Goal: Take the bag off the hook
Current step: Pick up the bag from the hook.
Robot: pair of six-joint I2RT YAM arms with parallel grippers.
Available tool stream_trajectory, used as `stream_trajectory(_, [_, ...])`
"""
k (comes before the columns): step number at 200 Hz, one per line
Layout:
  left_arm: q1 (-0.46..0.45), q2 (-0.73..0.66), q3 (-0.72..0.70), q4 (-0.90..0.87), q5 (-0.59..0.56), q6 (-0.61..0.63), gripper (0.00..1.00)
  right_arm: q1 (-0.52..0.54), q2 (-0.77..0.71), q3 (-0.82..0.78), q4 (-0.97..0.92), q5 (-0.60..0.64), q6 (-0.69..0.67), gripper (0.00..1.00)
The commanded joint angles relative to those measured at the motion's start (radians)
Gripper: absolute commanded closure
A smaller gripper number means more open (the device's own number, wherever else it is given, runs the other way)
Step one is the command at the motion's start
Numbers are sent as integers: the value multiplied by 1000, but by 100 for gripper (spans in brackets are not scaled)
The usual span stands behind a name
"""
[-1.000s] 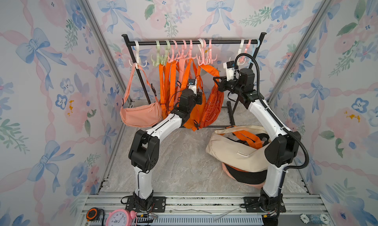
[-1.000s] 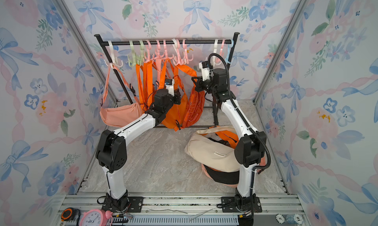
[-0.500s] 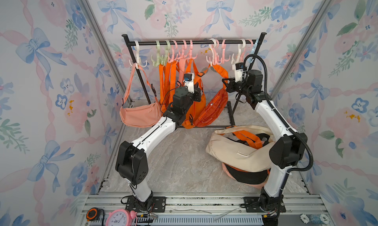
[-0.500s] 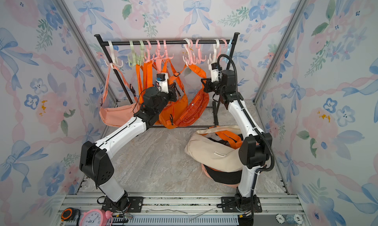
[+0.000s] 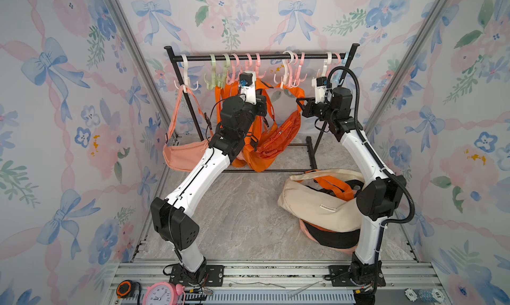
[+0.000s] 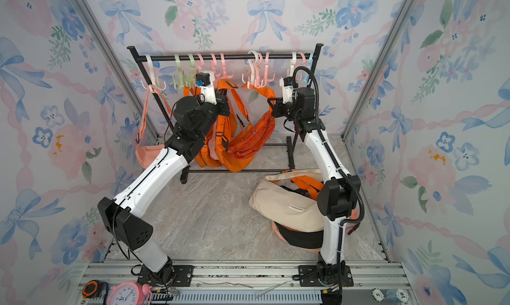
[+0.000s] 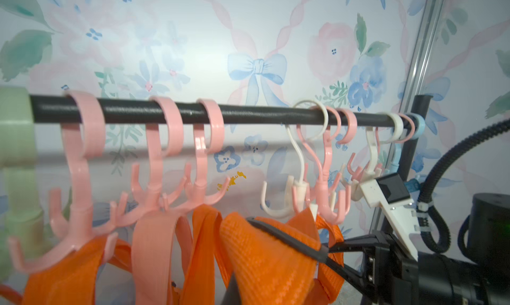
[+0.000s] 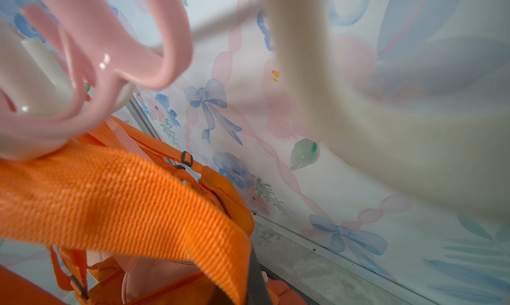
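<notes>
I've got left gripper (image 5: 264, 105), tips hidden from above, and right gripper (image 5: 300, 102) both clamped on the strap (image 8: 110, 196) of the orange bag (image 5: 278, 135) at the mid-rail hooks (image 5: 287, 78); label (image 5: 327, 208) on the cream bag (image 5: 306, 198) unreadable, near-right chip (image 5: 437, 294) reads 10.

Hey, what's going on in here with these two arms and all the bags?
Two robot arms are working an orange bag off the rack. The left pincer and right pincer are both shut on its strap, either side of a hook, and the strap looks not yet lifted off it. Other orange bags and a pink bag hang alongside. A cream bag lies on the floor.
</notes>
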Motion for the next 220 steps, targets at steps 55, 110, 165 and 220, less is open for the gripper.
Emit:
stream_trajectory(55, [40,294,600,-253,87,27,100,5,-109,-62,-2,-30,23,100])
stream_trajectory(110, [46,247,607,-241,115,23,100,15,-276,-217,63,-58,34,100])
stream_trajectory(165, [13,39,426,-195,136,75,100,46,-495,-400,57,-58,2,100])
stream_trajectory(220, [-75,-213,138,-134,132,153,100,57,-750,-546,-10,48,-2,100])
